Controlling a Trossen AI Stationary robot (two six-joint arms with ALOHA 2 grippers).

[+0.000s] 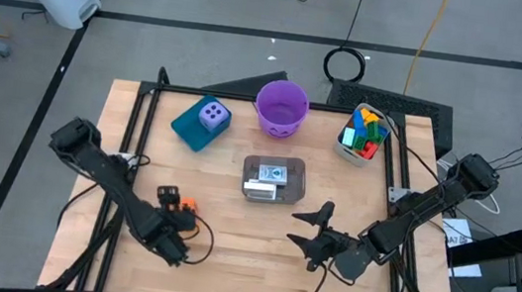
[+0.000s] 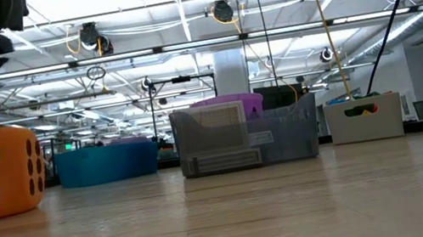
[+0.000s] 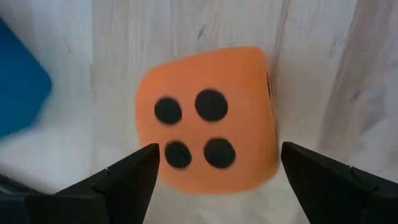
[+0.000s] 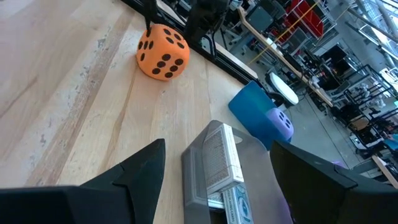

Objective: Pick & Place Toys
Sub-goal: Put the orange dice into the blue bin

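My left gripper hangs spread wide over the orange die, fingers flanking but not touching it; I judge a skewed descent could clip an edge and roll it away; it sits on the table at front left; my right gripper waits open near the clear card tub.

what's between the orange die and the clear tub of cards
Only bare wooden table lies between the orange die and the clear tub of cards, as shown in the high view.

Bright overhead lighting, soft shadows, left wrist view perhaps blurred
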